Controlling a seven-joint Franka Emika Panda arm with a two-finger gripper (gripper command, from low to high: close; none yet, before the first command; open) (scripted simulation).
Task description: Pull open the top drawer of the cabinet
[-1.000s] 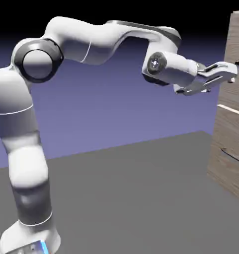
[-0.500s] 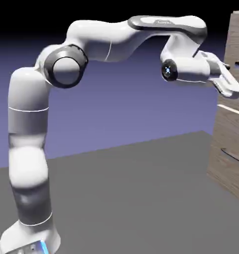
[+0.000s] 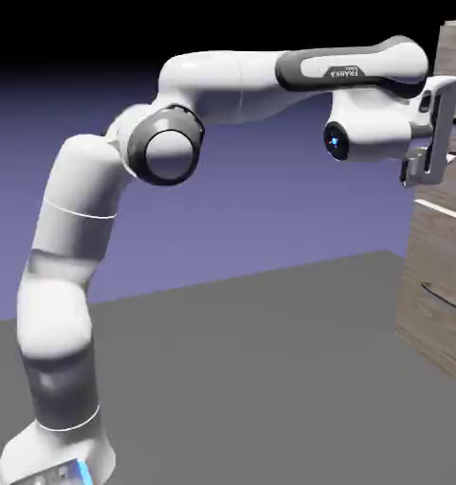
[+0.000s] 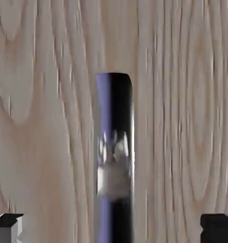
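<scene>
Wood-grain front [image 4: 49, 156] fills the hand view; pincer [image 4: 114, 232] released, its tips either side of the top drawer's handle [image 4: 119, 104], at the exterior view's far right; closing before reaching deep enough risks slipping off.

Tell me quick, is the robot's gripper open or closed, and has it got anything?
Gripper: open, jaws wide apart on either side of the top drawer's handle, holding nothing.
</scene>
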